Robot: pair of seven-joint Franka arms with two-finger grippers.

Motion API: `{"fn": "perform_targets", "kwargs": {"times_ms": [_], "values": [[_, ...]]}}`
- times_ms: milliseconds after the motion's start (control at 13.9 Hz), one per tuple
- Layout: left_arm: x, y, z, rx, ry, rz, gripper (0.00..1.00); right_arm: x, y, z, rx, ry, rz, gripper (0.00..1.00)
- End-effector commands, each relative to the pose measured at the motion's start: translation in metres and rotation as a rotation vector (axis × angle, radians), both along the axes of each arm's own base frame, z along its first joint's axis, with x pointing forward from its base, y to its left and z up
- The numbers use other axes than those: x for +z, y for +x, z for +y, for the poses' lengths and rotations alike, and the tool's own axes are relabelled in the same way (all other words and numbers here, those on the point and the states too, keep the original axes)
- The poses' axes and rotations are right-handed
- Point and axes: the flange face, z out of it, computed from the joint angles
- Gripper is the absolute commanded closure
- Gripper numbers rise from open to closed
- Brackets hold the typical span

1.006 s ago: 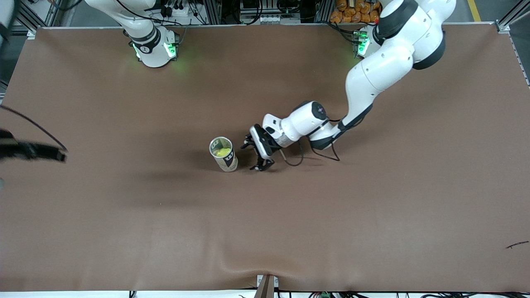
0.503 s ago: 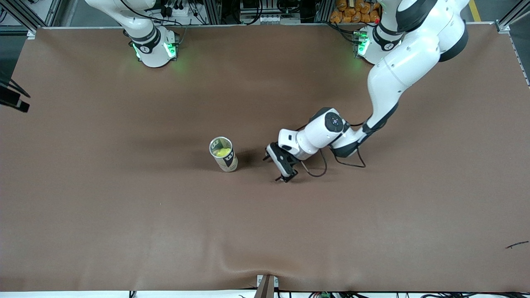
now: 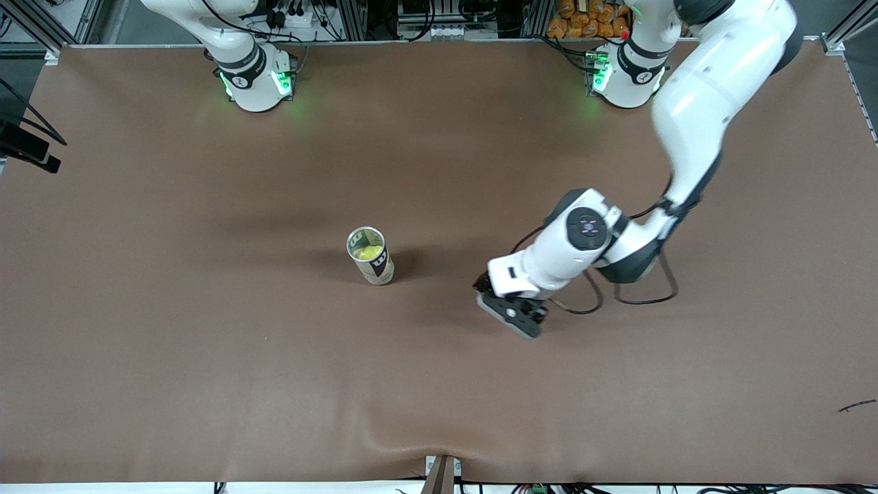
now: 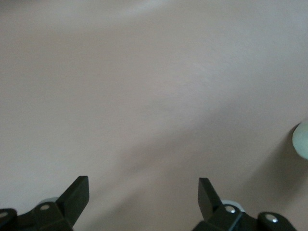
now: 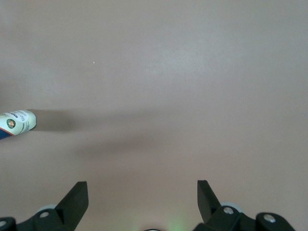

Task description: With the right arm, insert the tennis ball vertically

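Note:
A tall can point(image 3: 377, 266) stands upright in the middle of the table, its mouth open upward. A yellow-green tennis ball point(image 3: 369, 252) lies inside it, below the rim. My left gripper point(image 3: 513, 317) hovers over bare table, away from the can toward the left arm's end; in the left wrist view point(image 4: 143, 180) it is open and empty. My right gripper point(image 5: 142, 185) is open and empty over bare table. The can shows small at the edge of the right wrist view point(image 5: 17, 124). In the front view only a dark part of the right hand point(image 3: 31, 147) shows at the table's edge.
The brown table mat point(image 3: 439, 384) has a raised wrinkle at its edge nearest the camera. Black cables point(image 3: 638, 291) loop under the left wrist. A pale round thing point(image 4: 302, 139) shows at the edge of the left wrist view; I cannot tell what it is.
My left gripper has drawn away from beside the can, toward the left arm's end and the camera. The right hand's dark part has moved along the table's edge toward the robots' bases.

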Motion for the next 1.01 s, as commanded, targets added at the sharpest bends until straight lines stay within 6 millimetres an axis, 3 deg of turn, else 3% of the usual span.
{"fn": "perform_targets", "kwargs": {"times_ms": [0, 72, 216, 359, 575, 719, 934], "values": [[0.089, -0.002, 0.052, 0.148, 0.043, 0.042, 0.00, 0.006, 0.004, 0.016, 0.038, -0.038, -0.006, 0.00], [0.113, 0.002, 0.084, 0.201, 0.059, 0.055, 0.00, 0.007, 0.005, 0.027, 0.054, -0.051, -0.009, 0.00], [0.157, 0.001, 0.138, 0.287, 0.103, 0.069, 0.00, 0.017, 0.005, 0.033, 0.065, -0.058, -0.030, 0.00], [0.193, -0.002, 0.206, 0.393, 0.121, 0.103, 0.00, 0.020, 0.002, 0.034, 0.066, -0.049, -0.033, 0.00], [0.254, -0.032, 0.256, 0.517, 0.219, 0.066, 0.00, 0.020, 0.001, 0.035, 0.067, -0.053, -0.026, 0.00], [0.281, -0.057, 0.296, 0.583, 0.299, 0.126, 0.00, 0.020, 0.000, 0.035, 0.067, -0.053, -0.025, 0.00], [0.309, -0.090, 0.327, 0.536, 0.343, 0.186, 0.00, 0.020, 0.000, 0.034, 0.061, -0.044, -0.027, 0.00]]}}
